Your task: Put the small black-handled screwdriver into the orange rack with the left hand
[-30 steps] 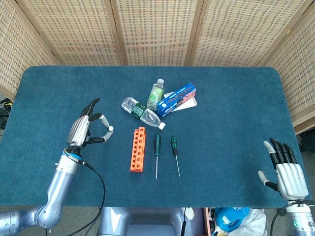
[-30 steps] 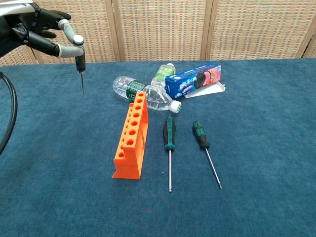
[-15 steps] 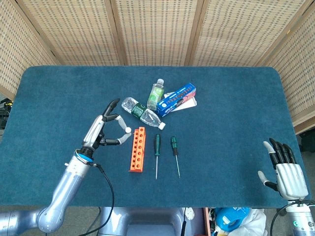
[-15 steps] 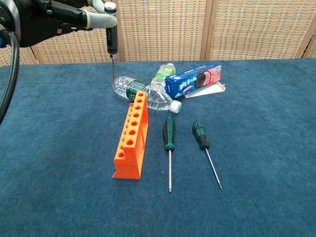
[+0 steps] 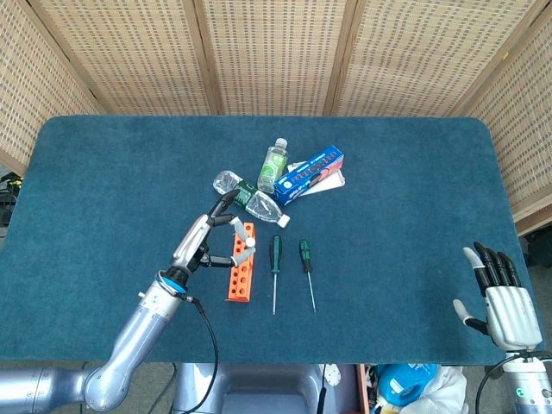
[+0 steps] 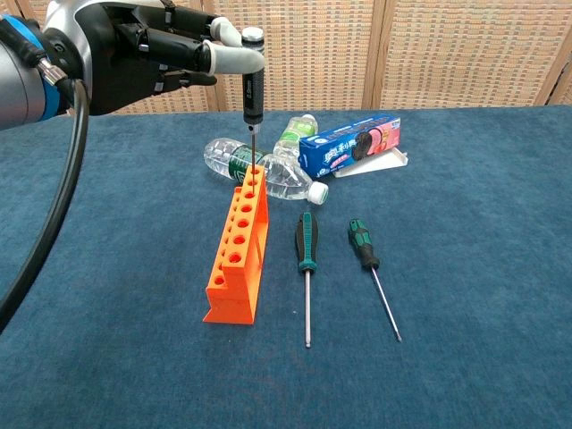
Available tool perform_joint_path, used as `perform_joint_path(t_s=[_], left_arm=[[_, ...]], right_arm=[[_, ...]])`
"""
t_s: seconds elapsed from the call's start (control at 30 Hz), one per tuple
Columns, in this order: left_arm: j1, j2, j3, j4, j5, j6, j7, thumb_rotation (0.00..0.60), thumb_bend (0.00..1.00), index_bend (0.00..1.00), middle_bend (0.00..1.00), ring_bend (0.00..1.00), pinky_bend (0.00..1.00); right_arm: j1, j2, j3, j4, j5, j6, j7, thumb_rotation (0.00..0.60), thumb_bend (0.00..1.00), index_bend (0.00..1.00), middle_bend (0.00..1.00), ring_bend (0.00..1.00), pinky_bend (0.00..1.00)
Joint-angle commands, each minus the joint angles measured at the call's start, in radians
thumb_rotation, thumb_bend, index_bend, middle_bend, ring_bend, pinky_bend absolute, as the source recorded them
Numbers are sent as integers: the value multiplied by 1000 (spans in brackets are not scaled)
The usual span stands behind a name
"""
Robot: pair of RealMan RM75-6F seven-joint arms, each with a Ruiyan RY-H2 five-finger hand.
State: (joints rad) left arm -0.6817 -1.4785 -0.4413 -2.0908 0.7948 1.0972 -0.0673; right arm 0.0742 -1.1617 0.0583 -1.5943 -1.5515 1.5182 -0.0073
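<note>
The small black-handled screwdriver [image 6: 252, 96] hangs upright, pinched by my left hand [image 6: 152, 55] between the thumb and a finger. Its tip stands at one of the far holes of the orange rack [image 6: 238, 250]. From the head camera, the left hand [image 5: 210, 239] hovers over the left side of the rack [image 5: 241, 267]; the screwdriver is mostly hidden there. My right hand [image 5: 501, 297] rests open at the table's near right edge, holding nothing.
Two green-handled screwdrivers [image 6: 307, 255] [image 6: 365, 248] lie right of the rack. Behind it lie two plastic bottles [image 6: 259, 170] [image 6: 294, 134] and a blue biscuit box [image 6: 350, 143]. Wicker screens stand behind the blue table [image 5: 103, 172].
My left hand has carried the screwdriver rightward, from well left of the rack to directly over its far end, and the tip has risen a little. The right hand stayed still.
</note>
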Motion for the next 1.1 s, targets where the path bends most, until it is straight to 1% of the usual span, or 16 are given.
perform_joint_path(t_s=[0.03,0.5,0.83,1.1], left_arm=[[0,1,2,-5,-1,4,-4,600,319,615,47,0,0],[1,44,-8,-26,-44,9,-28,600,323,620,47,0,0],[-7,35,3,-6,-63,0,-42,600,323,620,47,0,0],[-8,33,2,9,-70,-10,-62,600,323,621,47,0,0]], right_arm=[[0,0,0,0,1,-1,0,600,282,0,0,0,0],[3,-3,-3,-3,-2,-6,-10,600,282,0,0,0,0],[2,-1,-2,-4,1,-5,-7,600,282,0,0,0,0],[2,-2,-2,-4,-2,-4,-8,600,282,0,0,0,0]])
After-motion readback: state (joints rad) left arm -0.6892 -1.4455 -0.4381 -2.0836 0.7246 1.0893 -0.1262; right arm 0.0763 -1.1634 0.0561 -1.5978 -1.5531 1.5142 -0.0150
